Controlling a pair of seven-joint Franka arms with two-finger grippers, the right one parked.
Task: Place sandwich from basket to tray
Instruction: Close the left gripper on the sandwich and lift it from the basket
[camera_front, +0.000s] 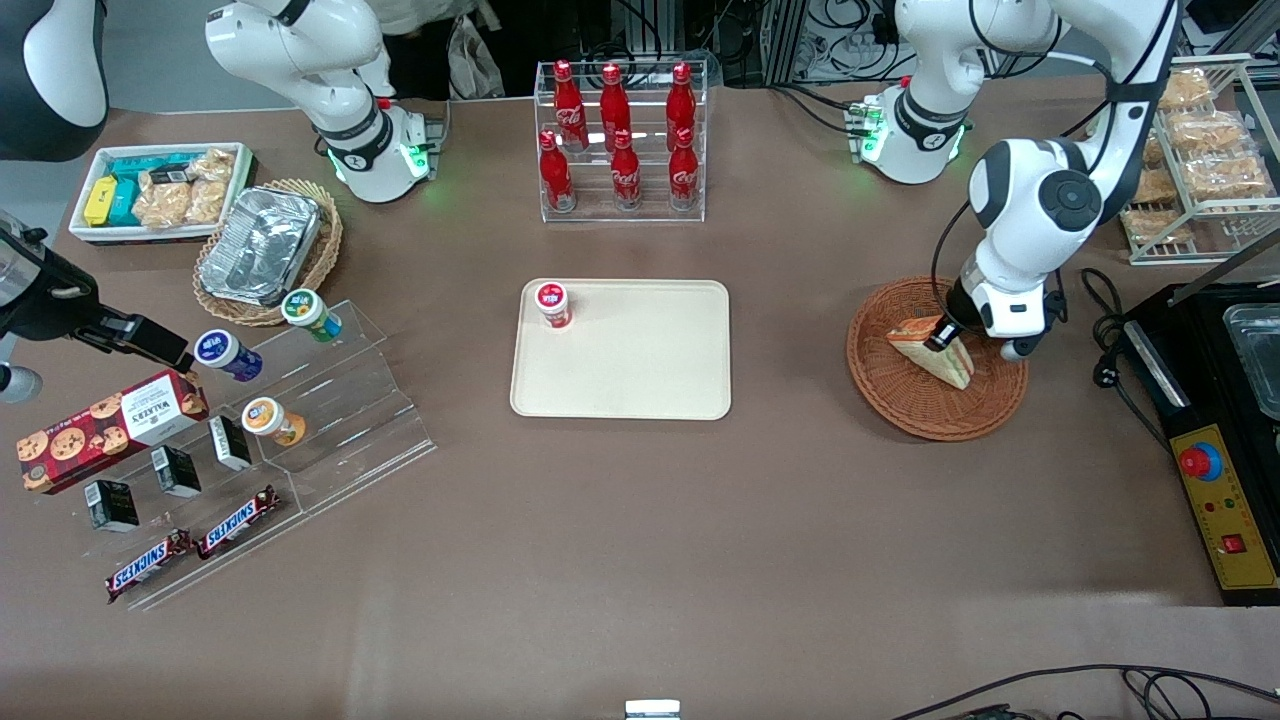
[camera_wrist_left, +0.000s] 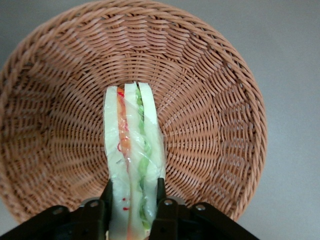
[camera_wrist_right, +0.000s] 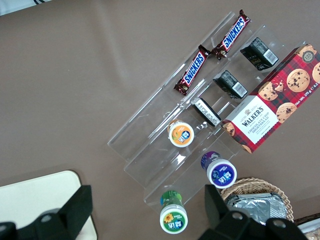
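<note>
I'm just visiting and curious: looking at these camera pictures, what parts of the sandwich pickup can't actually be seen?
- Front view: the gripper sits on the sandwich in the basket; its fingertips can be seen.
- Left wrist view: the fingers press both sides of the sandwich, but the picture's edge cuts off its end.
- Whether the sandwich has left the basket floor can't be told.

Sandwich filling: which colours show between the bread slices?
Red, orange and green on the sandwich, held by the gripper over the basket; clearest in the left wrist view.

Even overhead light, soft shadows.
Claw (camera_wrist_left: 132, 200) on sandwich (camera_wrist_left: 132, 160) slightly blurred; glare on foil container (camera_front: 262, 245).
</note>
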